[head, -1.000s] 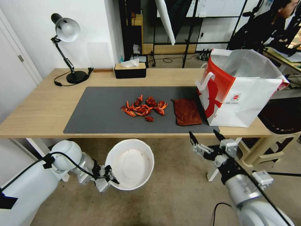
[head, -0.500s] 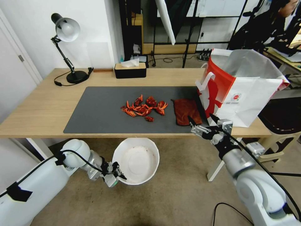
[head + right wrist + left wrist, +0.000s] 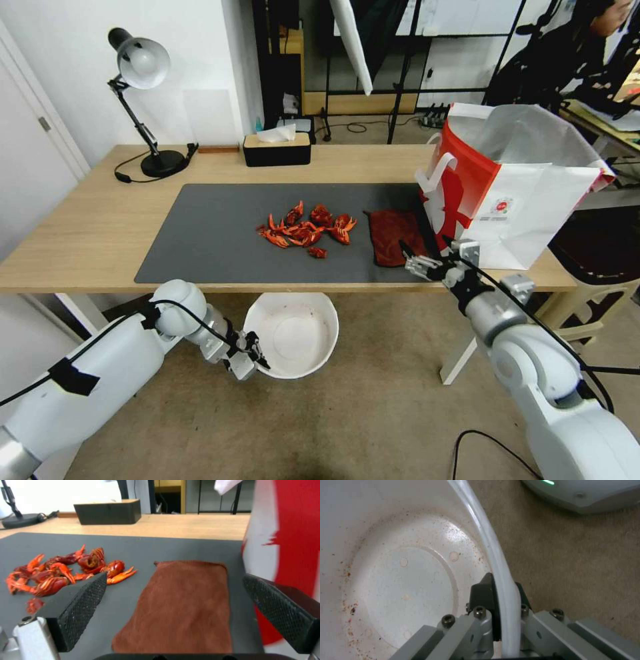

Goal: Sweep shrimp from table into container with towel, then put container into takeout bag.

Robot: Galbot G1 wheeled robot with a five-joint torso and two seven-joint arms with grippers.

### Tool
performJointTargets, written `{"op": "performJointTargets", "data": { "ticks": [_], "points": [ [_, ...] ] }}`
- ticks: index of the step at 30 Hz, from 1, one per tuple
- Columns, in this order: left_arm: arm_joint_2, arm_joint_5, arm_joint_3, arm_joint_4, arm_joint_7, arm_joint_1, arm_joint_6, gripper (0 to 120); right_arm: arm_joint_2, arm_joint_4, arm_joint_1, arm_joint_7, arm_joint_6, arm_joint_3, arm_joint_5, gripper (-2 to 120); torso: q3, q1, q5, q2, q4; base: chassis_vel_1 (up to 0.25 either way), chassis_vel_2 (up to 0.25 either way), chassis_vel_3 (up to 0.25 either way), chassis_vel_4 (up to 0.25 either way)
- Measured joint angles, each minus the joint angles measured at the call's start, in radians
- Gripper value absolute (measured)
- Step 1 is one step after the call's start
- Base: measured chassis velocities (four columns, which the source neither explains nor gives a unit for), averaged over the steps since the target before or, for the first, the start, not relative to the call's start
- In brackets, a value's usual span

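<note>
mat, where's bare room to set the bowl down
The mat's left part, between the lamp side and the shrimp, is bare. The right end is crowded: towel, takeout bag, right gripper.

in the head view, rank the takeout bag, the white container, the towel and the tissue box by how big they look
1. takeout bag
2. container, though it sits nearer the camera, held by the left gripper
3. towel
4. tissue box, which is farther off.

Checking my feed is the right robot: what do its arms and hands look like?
Glossy white arm shells with silver-grey metal wrists, black cables along them and black tape patches on the left arm. Left hand has short black fingers on a bolted grey mount; right hand has black cross-hatched pads.
</note>
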Motion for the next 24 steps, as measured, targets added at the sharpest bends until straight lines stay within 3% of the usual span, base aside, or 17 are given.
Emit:
{"op": "performJointTargets", "data": {
  "ticks": [9, 11, 15, 18, 24],
  "points": [
    [-0.001, 0.001, 0.004, 0.017, 0.000, -0.003, -0.003, 0, -0.006, -0.115, 0.182, 0.123, -0.137, -0.146, 0.116, 100, 0.000, 0.000, 0.0000, 0.000, 0.0000, 0.000, 0.000, 0.000, 0.000],
    [0.000, 0.001, 0.000, 0.024, -0.002, 0.000, -0.007, 0, 0.007, -0.137, 0.220, 0.206, -0.182, -0.176, 0.146, 100, 0.000, 0.000, 0.0000, 0.000, 0.0000, 0.000, 0.000, 0.000, 0.000],
    [0.000, 0.000, -0.003, 0.029, -0.004, 0.003, -0.012, 0, 0.016, -0.151, 0.242, 0.258, -0.201, -0.191, 0.162, 100, 0.000, 0.000, 0.0000, 0.000, 0.0000, 0.000, 0.000, 0.000, 0.000],
    [-0.002, -0.001, -0.008, 0.031, -0.006, 0.014, -0.017, 0, 0.035, -0.175, 0.275, 0.358, -0.239, -0.215, 0.198, 100, 0.000, 0.000, -0.0001, 0.000, -0.0001, 0.000, 0.000, 0.000, 0.000],
    [-0.001, -0.001, -0.009, 0.031, -0.008, 0.018, -0.022, 0, 0.051, -0.188, 0.289, 0.419, -0.263, -0.224, 0.224, 100, 0.000, 0.000, 0.0000, 0.000, -0.0001, 0.000, 0.000, 0.000, 0.000]
  ]
}}
